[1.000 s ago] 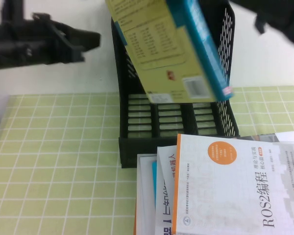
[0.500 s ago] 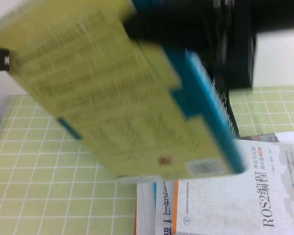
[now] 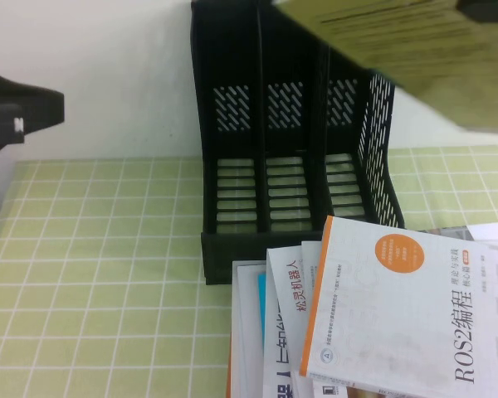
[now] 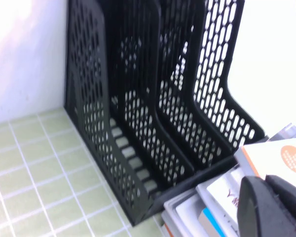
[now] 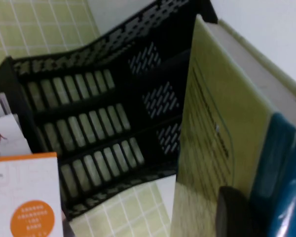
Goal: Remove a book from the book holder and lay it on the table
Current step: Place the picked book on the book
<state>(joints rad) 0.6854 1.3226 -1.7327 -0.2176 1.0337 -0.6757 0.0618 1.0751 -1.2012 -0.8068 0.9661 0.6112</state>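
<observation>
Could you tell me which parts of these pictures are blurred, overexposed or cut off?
High view: the book is soft and cropped at the top edge, and the left tool is cut off. Left wrist view: the wall behind the book holder is blown out. Right wrist view: the right tool, clamped on the book, is a dark blur.

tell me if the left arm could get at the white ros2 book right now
Probably yes. The left gripper hangs idle at the table's far left, the ROS2 book tops the stack uncovered, and the right gripper holds the book high above. It is a long cross-table reach, though.
</observation>
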